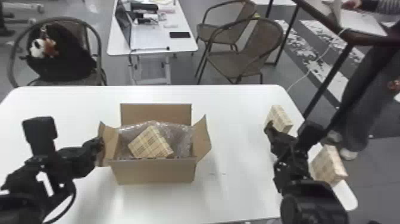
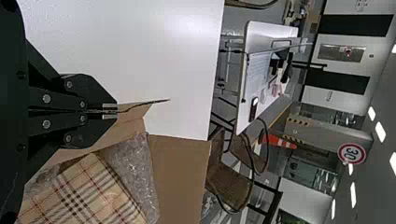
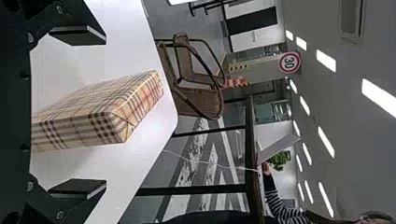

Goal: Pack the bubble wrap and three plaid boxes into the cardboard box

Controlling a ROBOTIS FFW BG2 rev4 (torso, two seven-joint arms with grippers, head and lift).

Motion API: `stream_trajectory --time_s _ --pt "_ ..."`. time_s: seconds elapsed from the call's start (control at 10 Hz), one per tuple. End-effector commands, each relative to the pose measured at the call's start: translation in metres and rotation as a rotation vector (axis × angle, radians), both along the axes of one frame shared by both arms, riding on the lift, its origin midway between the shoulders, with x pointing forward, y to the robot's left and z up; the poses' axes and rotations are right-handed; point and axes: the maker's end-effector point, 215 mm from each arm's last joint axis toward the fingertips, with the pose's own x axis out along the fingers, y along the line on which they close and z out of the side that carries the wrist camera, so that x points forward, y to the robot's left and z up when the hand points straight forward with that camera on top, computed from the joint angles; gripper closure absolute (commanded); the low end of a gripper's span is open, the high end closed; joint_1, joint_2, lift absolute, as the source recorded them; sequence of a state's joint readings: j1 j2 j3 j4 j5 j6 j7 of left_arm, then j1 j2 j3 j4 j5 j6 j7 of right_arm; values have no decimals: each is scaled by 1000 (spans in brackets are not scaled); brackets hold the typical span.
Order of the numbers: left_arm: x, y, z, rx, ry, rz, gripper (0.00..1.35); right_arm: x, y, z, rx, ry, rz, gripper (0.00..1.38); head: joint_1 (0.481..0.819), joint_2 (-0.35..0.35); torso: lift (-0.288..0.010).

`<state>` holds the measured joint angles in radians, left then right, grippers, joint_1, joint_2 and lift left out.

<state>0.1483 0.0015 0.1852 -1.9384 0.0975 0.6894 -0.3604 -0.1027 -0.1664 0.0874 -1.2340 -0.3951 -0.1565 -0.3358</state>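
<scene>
Right tool [image 3: 103, 113] spread wide at the far plaid box [image 3: 93, 112]

And it's all about the grip, folks! Nothing is pinched on this side: daylight shows between each finger and the far plaid box, lying on the tabletop [image 1: 238, 104] to the right of the cardboard box [image 1: 154, 172]. Over on the cardboard box's left side, the left tool [image 2: 109, 111] is pressed together on a flap [image 2: 133, 114], thin stuff that should bend easily if tugged.

Inside the cardboard box, bubble wrap [image 1: 181, 137] makes a soft bed, with the packed plaid box [image 1: 150, 144] sitting tilted on top. Third one, the near plaid box [image 1: 327, 165], waits farther right of the cardboard box, closer to the robot.

How will it handle? Light and stiff, I'd say, with smooth wrapping that might slip. Take it squarely by two opposite sides, around the middle; squeeze too hard and those edges could dent!
</scene>
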Motion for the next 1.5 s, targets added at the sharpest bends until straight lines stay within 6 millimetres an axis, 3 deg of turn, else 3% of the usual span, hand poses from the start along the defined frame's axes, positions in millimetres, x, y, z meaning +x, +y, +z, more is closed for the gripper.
stream_trajectory --time_s 0.0,0.6,0.8,0.9,1.0,1.2,1.3,1.4 --pt "0 -1 -1 -5 1 1 1216 7 -3 -10 24 16 21 206 695 -104 -92" --pt "0 0 -1 -4 -1 3 1216 31 -3 -6 -6 40 124 205 695 -101 -92" --pt "0 0 0 -5 -3 4 1216 30 -2 -9 -18 49 127 216 695 -102 -92" --pt "0 0 0 -8 -3 4 1216 27 -4 -13 -38 56 127 335 695 -102 -92" --pt "0 1 0 -8 -6 4 1216 24 -7 -14 -50 53 122 707 695 -102 -92" --pt "0 0 1 -8 -8 1 1216 18 -10 -16 -42 53 88 1157 695 -107 -92" --pt "0 -1 0 -9 -6 0 1216 15 -12 -11 -41 35 73 1253 695 -110 -92" --pt "-1 -1 -1 -7 -6 0 1216 14 -10 -6 -27 18 71 1253 695 -113 -92"
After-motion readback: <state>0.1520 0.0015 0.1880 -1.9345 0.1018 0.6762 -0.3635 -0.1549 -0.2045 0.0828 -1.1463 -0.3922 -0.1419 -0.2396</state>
